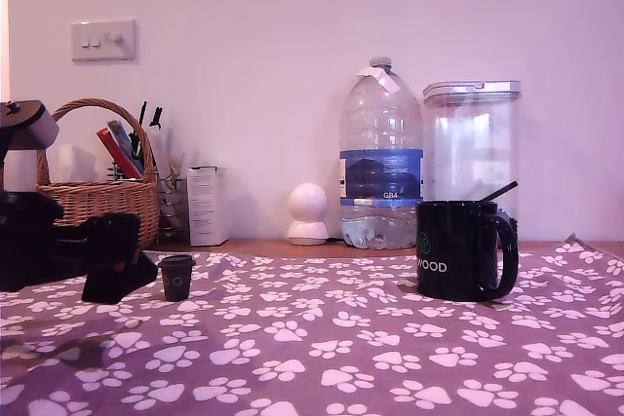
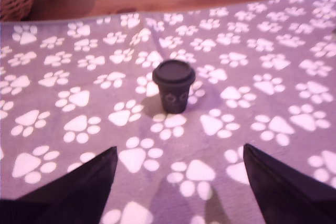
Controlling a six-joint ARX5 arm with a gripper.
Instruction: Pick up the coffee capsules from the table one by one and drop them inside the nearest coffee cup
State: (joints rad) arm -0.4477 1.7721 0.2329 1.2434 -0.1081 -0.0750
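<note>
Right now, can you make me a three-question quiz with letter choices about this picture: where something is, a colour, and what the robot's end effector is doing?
1. Where does the coffee capsule stand?
A. inside the mug
B. on the paw-print cloth
C. in the basket

2. What colour is the mug?
A. black
B. white
C. red

3. The end effector is:
A. shut on the capsule
B. open and empty
C. inside the mug

Answers:
1 B, it sits upright on the cloth.
2 A, glossy black with white letters.
3 B, the wrist view shows its fingers spread wide, the capsule apart from them.
</note>
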